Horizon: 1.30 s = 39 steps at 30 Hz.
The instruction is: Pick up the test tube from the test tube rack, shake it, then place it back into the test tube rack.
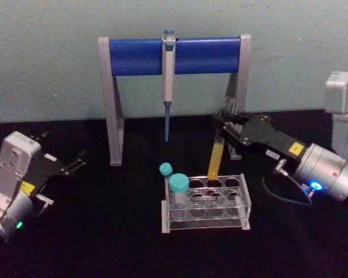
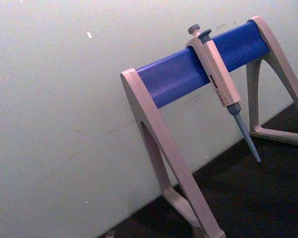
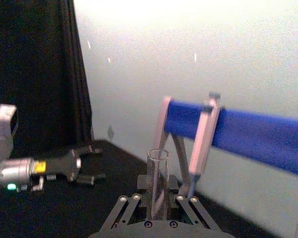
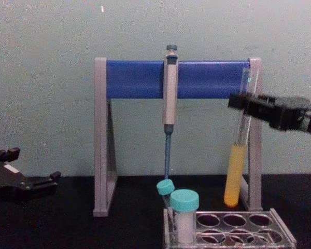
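Observation:
The test tube (image 1: 216,155) is a slim clear glass tube with yellow-orange liquid in its lower part. My right gripper (image 1: 222,134) is shut on its clear upper part. The tube leans slightly, and in the chest view its round bottom (image 4: 231,199) hangs just above the back row of the test tube rack (image 4: 281,232). The rack (image 1: 245,202) is low clear plastic with round holes and stands at the table's middle. In the right wrist view the tube (image 3: 158,178) stands upright between the fingers (image 3: 186,199). My left gripper (image 1: 62,149) rests open at the far left, holding nothing.
A wide teal-capped tube (image 1: 178,185) and a thin teal-capped tube (image 1: 166,169) stand at the rack's left end. Behind the rack rises a grey-and-blue pipette stand (image 1: 136,56) with a pipette (image 1: 169,81) hanging from its bar. The black table has free room on either side.

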Each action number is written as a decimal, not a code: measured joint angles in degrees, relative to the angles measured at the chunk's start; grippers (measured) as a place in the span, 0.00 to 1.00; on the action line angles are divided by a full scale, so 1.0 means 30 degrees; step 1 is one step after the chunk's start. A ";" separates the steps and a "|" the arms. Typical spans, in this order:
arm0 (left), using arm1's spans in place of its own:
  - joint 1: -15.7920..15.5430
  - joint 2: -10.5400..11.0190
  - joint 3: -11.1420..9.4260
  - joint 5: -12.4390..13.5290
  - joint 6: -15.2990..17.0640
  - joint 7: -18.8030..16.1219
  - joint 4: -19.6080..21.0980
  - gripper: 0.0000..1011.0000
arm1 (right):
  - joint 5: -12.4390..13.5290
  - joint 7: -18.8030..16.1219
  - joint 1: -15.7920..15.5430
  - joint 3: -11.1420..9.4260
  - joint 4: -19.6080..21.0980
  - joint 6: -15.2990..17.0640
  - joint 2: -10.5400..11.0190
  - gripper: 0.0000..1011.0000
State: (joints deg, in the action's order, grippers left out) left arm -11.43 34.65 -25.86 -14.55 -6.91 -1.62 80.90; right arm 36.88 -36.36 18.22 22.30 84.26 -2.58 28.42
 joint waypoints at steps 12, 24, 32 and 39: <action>-0.0001 -0.0001 -0.0001 -0.0001 0.0000 0.0000 0.0001 0.99 | -0.0086 0.0009 -0.0305 -0.0270 0.0406 -0.2113 -0.0148 0.24; 0.0000 -0.0001 0.0000 0.0000 0.0000 0.0000 0.0001 0.99 | -0.1069 0.0408 -0.0243 -0.0134 0.0094 -0.2535 -0.0377 0.24; 0.0000 0.0000 0.0000 0.0001 0.0000 0.0001 0.0001 0.99 | -0.1252 0.0182 -0.0207 -0.0081 0.0036 -0.2628 -0.0454 0.24; 0.0000 0.0001 -0.0001 0.0000 0.0000 0.0000 0.0001 0.99 | -0.0560 -0.1631 -0.0064 0.0251 0.0300 -0.2325 0.0250 0.24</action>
State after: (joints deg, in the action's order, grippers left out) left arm -11.43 34.65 -25.86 -14.55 -6.91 -1.62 80.90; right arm 35.20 -41.26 18.02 23.05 85.16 -9.55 29.16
